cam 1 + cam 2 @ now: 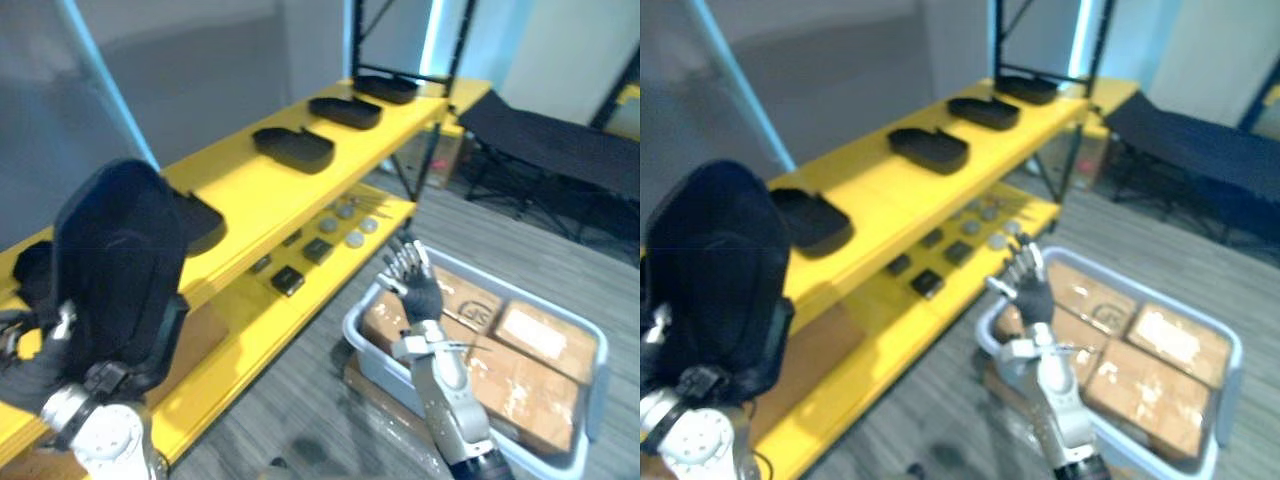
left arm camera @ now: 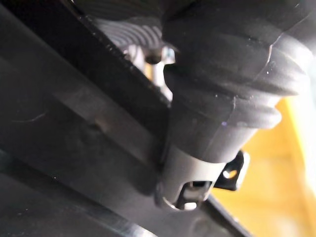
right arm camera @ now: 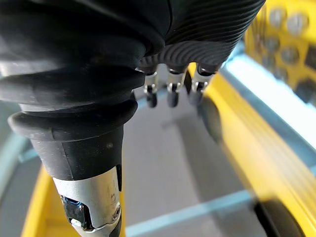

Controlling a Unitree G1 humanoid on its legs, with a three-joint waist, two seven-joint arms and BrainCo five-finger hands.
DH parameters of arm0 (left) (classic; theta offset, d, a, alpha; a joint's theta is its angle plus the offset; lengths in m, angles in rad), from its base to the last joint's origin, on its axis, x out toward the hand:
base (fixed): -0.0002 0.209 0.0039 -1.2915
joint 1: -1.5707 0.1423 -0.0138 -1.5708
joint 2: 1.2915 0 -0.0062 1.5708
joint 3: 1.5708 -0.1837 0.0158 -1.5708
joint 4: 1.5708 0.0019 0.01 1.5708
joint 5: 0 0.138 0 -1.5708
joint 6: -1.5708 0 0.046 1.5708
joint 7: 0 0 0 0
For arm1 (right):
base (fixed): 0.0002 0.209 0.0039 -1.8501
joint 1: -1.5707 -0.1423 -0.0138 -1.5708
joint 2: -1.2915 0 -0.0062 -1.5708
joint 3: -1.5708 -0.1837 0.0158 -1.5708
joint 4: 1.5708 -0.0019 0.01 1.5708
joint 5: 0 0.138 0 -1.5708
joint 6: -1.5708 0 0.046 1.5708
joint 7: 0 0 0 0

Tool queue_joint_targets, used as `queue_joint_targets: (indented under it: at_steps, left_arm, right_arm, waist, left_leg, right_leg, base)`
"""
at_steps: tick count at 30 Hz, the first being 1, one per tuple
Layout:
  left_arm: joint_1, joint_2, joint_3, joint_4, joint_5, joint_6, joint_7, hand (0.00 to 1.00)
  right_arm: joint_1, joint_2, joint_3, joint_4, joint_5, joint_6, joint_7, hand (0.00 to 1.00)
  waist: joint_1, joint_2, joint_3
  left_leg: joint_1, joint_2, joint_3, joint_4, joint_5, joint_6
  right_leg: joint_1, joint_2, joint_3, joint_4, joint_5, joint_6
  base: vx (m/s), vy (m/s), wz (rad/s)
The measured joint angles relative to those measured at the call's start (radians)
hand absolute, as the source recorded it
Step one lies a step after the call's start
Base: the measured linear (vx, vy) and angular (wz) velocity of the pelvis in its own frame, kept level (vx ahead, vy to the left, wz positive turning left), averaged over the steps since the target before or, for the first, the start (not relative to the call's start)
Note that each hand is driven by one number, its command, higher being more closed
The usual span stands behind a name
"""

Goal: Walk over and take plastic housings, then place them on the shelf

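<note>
A large black plastic housing [image 1: 120,260] stands upright at the lower left, in front of the near end of the yellow shelf [image 1: 250,190]. My left hand [image 1: 35,370] grips it by its lower left edge; in the left wrist view the hand [image 2: 217,98] presses against the housing's dark wall [image 2: 74,138]. Several more black housings lie in a row on the shelf top, the nearest [image 1: 195,225] beside the held one, then three more. My right hand [image 1: 410,275] is raised over a grey bin, fingers straight and spread, holding nothing.
The grey bin [image 1: 365,315] on the floor at the right holds cardboard boxes [image 1: 530,340]. The shelf's lower level [image 1: 330,270] carries small dark and round parts. A black folding cot [image 1: 560,140] stands at the back right. Black shelf posts [image 1: 455,50] rise at the far end.
</note>
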State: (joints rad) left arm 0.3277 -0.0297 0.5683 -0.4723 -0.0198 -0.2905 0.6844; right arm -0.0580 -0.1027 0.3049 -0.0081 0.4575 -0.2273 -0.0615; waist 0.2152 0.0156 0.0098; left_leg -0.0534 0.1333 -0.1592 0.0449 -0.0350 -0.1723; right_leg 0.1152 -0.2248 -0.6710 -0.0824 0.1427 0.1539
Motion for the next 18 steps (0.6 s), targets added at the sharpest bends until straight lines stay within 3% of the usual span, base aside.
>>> queue_joint_targets:
  at_steps: [3, 6, 9, 10, 12, 14, 18]
  left_arm:
    - [0.037, -0.051, 0.078, 0.000, -0.003, -0.002, 0.042, 1.00]
    - [0.056, -0.060, 0.097, -0.002, -0.021, -0.018, 0.047, 1.00]
    - [0.065, -0.062, 0.105, -0.031, -0.048, -0.062, -0.001, 1.00]
    - [0.065, -0.064, 0.104, -0.044, -0.063, -0.089, -0.032, 1.00]
    - [0.070, -0.068, 0.115, -0.061, -0.081, -0.108, -0.039, 1.00]
    - [0.067, -0.066, 0.111, -0.062, -0.099, -0.123, -0.042, 1.00]
    - [0.065, -0.065, 0.095, -0.079, -0.099, -0.125, -0.071, 1.00]
  right_arm:
    - [-0.075, -0.001, 0.070, 0.079, -0.001, 0.001, 0.067, 0.00]
    - [-0.092, 0.001, 0.103, 0.100, -0.002, 0.014, 0.088, 0.00]
    - [-0.090, 0.000, 0.102, 0.097, -0.030, 0.016, 0.073, 0.00]
    - [-0.078, -0.002, 0.091, 0.095, -0.048, 0.016, 0.057, 0.00]
    - [-0.064, -0.001, 0.091, 0.097, -0.061, 0.016, 0.040, 0.00]
    - [-0.063, 0.000, 0.075, 0.097, -0.051, 0.012, 0.038, 0.00]
    - [-0.061, 0.001, 0.016, 0.097, -0.042, 0.003, 0.046, 0.00]
  waist:
    - [0.052, -0.005, -0.002]
    - [0.074, -0.007, 0.004]
    - [0.069, -0.028, 0.009]
    - [0.077, -0.040, 0.013]
    - [0.105, -0.048, 0.019]
    - [0.102, -0.046, 0.042]
    - [0.099, -0.054, 0.079]
  left_leg:
    - [0.001, -0.008, -0.030, 0.010, -0.004, 0.005]
    - [-0.012, -0.028, -0.094, 0.026, -0.012, 0.017]
    - [-0.054, -0.037, -0.107, 0.036, 0.009, 0.037]
    - [-0.056, -0.042, -0.115, 0.030, 0.028, 0.018]
    - [-0.068, -0.060, -0.133, 0.026, 0.034, 0.016]
    - [-0.069, -0.081, -0.152, 0.032, 0.043, 0.018]
    - [-0.067, -0.094, -0.152, 0.024, 0.045, 0.021]
  right_leg:
    - [0.029, -0.001, -0.033, 0.000, -0.009, 0.006]
    - [0.088, -0.003, -0.113, 0.000, -0.038, 0.013]
    - [0.141, -0.003, -0.232, 0.000, -0.057, 0.036]
    - [0.163, -0.004, -0.267, 0.000, -0.062, 0.042]
    - [0.167, -0.019, -0.280, 0.023, -0.075, 0.042]
    - [0.167, -0.062, -0.285, 0.108, -0.112, 0.038]
    - [0.162, -0.088, -0.279, 0.145, -0.130, 0.029]
  base:
    - [-0.01, 0.008, 0.26]
    - [-0.01, -0.026, 0.67]
    - [-0.01, -0.046, 1.25]
    - [0.02, 0.037, 1.06]
    - [0.07, 0.096, 0.61]
    - [0.06, 0.091, 0.36]
    - [-0.02, 0.015, 0.07]
